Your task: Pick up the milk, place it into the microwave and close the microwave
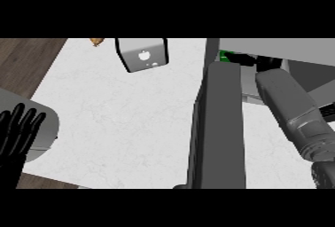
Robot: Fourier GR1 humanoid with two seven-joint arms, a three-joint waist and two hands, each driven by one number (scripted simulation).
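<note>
A small green patch, likely the milk [226, 56], shows inside the microwave's [288, 46] opening at the top right. My right hand [252, 60] lies right against it and hides most of it, with the grey forearm stretching in from the lower right. The microwave's dark door [221, 128] stands open, seen edge-on as a tall panel down the middle right. My left hand [18, 128] rests open with fingers up at the lower left edge.
A grey box with a white apple mark [142, 54] stands at the counter's [124, 119] far middle. A small brown item [97, 42] lies at the far edge. A rounded grey object [44, 126] sits behind my left hand. Wooden floor shows at the left.
</note>
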